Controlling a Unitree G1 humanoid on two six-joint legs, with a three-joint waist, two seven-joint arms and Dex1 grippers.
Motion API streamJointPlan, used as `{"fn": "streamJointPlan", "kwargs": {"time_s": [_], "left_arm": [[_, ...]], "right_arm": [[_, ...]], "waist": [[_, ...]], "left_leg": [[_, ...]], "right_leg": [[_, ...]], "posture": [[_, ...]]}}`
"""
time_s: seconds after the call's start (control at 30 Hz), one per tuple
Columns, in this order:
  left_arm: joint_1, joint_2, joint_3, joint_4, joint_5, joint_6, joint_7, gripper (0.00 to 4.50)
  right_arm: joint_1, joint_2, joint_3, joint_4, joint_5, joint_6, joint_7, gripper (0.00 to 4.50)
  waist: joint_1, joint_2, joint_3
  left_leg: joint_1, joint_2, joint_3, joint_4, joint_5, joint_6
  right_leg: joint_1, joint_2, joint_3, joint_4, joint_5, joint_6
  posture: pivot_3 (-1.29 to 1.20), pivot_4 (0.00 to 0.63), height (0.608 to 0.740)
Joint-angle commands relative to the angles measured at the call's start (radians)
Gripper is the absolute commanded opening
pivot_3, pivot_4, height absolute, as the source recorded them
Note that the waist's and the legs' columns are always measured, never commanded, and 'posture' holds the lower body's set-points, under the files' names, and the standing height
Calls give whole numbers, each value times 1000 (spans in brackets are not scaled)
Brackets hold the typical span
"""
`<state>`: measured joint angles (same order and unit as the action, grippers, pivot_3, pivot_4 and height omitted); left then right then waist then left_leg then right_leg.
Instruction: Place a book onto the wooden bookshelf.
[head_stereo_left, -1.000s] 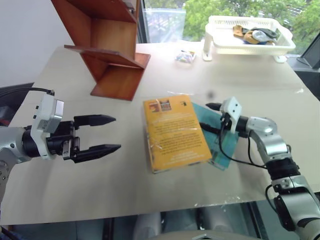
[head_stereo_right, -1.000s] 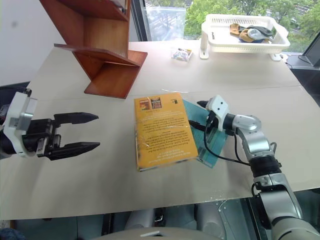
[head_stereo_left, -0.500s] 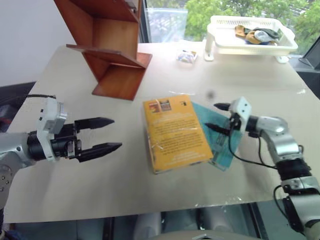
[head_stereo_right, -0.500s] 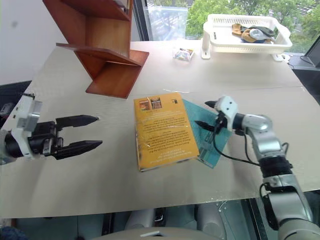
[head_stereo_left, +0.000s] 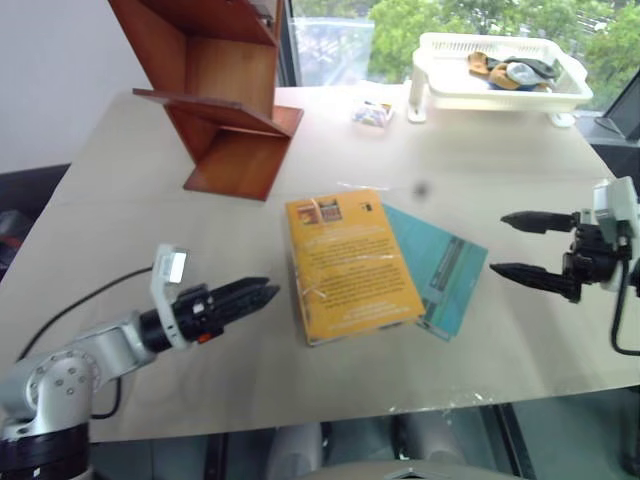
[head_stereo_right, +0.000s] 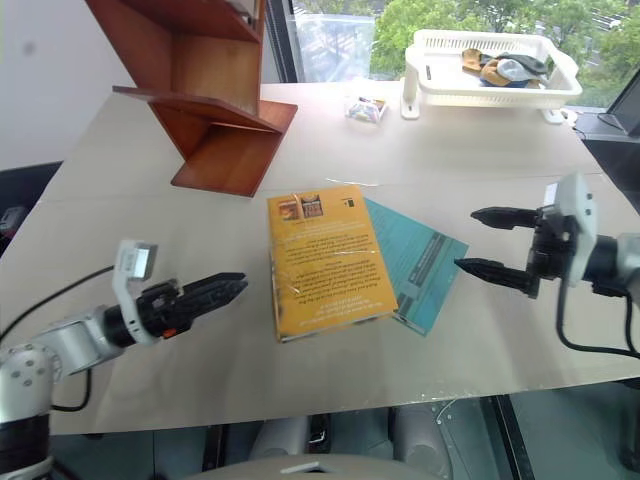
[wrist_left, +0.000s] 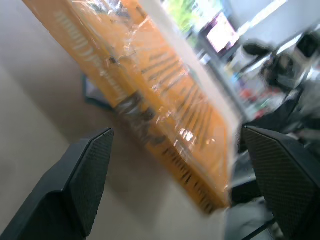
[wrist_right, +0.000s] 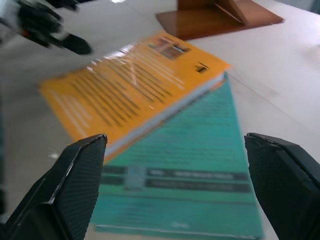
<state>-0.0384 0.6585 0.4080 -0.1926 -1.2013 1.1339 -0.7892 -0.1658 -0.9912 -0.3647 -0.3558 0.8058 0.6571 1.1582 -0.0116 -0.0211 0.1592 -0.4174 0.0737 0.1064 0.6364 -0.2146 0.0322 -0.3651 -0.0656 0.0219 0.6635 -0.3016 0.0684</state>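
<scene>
Book untouched on the table, lying partly over a thinner teal book, as both arms reposition. Since a second ago the right gripper has pulled back off the teal book and now hangs well clear, fingers spread wide and empty. The left gripper has dropped low and rolled, its open, empty fingers just short of the book's near edge, suggesting a pickup from that side. Beyond it, farther off, stands the wooden bookshelf.
</scene>
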Motion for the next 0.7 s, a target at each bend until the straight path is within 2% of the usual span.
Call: {"fn": "streamJointPlan", "kwargs": {"time_s": [0.03, 0.23, 0.43, 0.57, 0.7], "left_arm": [[-52, -63, -5, 98, -63, 42, 69, 4407], [-136, -148, -42, 238, -101, 124, 124, 4407], [-192, -198, -78, 308, -94, 173, 111, 4407], [-239, -221, -62, 368, -89, 169, 118, 4407], [-240, -226, -82, 349, -49, 126, 69, 4407]], "right_arm": [[-5, -26, -68, -73, 66, 63, -53, 4500], [52, -31, -141, -154, 156, 118, -62, 4500], [66, -16, -180, -225, 257, 126, -90, 4500], [93, -28, -202, -236, 274, 121, -87, 4500], [130, -39, -219, -231, 242, 106, -73, 4500]], "waist": [[0, 0, 0], [4, -2, 0], [2, -2, 0], [4, -2, 0], [3, -2, 0]], "left_leg": [[0, 0, 0, 0, 0, 0], [-2, -1, -3, 0, 0, 0], [-4, -2, -5, 2, 0, 0], [-5, -2, -5, 2, 0, 0], [-8, -2, -8, 5, 0, 0]], "right_leg": [[0, -1, 0, 0, 0, 0], [0, -1, -3, -1, 0, 0], [0, -1, -4, 0, 0, 0], [0, -1, -5, 0, 0, 0], [-1, -1, -7, -1, 0, 0]], "posture": [[0, 150, 740], [0, 150, 740], [0, 150, 740], [0, 150, 740], [0, 150, 740]]}}
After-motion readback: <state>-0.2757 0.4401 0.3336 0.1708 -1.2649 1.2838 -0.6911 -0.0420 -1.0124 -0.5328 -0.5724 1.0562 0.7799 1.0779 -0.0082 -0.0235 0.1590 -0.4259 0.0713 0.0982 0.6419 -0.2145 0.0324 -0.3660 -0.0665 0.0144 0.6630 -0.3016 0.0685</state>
